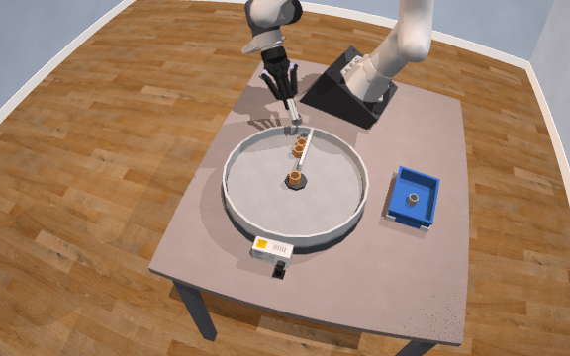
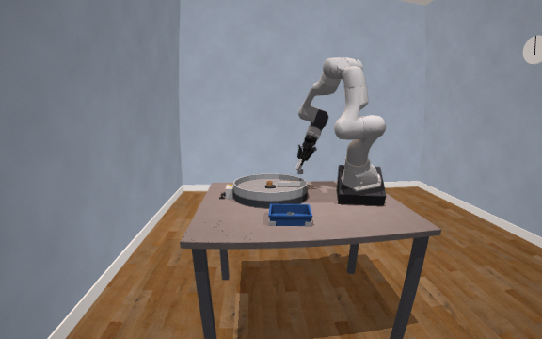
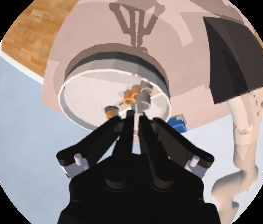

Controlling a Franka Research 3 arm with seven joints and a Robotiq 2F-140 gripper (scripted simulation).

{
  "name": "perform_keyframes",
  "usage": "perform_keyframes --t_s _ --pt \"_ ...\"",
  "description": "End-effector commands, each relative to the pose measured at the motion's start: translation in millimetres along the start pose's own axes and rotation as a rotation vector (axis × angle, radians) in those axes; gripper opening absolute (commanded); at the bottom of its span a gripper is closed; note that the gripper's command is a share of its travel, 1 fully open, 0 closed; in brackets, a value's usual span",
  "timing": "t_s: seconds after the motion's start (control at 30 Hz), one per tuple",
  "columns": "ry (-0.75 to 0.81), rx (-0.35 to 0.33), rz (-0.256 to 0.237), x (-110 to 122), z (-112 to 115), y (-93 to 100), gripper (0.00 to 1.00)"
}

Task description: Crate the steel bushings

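My gripper (image 1: 293, 113) (image 2: 299, 166) (image 3: 135, 109) is shut on a steel bushing (image 1: 297, 120) (image 2: 300, 171) (image 3: 145, 101), its thin fingertips on the wall. It holds it above the far rim of the turning table (image 1: 260, 198) (image 2: 271, 190). Another steel bushing (image 1: 304, 134) lies on the turning table beside the white bar, near that rim. Two copper bushings (image 1: 301, 142) (image 1: 298, 151) stand in line with it. Another copper bushing (image 1: 295, 177) (image 2: 269, 184) (image 3: 110, 114) is on the dark centre hub. One steel bushing (image 1: 413, 200) is inside the blue crate (image 1: 434, 198) (image 2: 290, 220).
The white bar (image 1: 307, 148) (image 2: 289, 184) runs from near the hub to the far rim. A raised wall rings the turning table. A white box (image 1: 272, 251) with a black knob sits at its near side. The robot's black base (image 1: 336, 94) (image 2: 360, 194) stands beyond it.
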State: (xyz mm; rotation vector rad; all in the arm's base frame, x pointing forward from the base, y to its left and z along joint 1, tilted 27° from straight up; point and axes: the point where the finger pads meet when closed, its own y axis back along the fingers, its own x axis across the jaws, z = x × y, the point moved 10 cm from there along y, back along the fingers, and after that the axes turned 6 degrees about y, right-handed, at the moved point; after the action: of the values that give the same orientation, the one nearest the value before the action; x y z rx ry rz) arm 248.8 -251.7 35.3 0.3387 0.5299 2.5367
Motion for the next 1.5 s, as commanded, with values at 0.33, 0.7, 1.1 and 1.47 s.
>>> perform_keyframes --t_s 0.33,0.7,1.1,1.47 --pt "0.072 0.094 -0.043 -22.0 15.2 12.6 0.00" --pt "0.228 0.252 -0.138 -62.7 55.7 36.3 0.00" --pt "0.465 0.420 -0.308 -111.1 140.5 66.0 0.00" --pt "0.670 0.497 -0.508 -134.2 238.4 87.9 0.00"
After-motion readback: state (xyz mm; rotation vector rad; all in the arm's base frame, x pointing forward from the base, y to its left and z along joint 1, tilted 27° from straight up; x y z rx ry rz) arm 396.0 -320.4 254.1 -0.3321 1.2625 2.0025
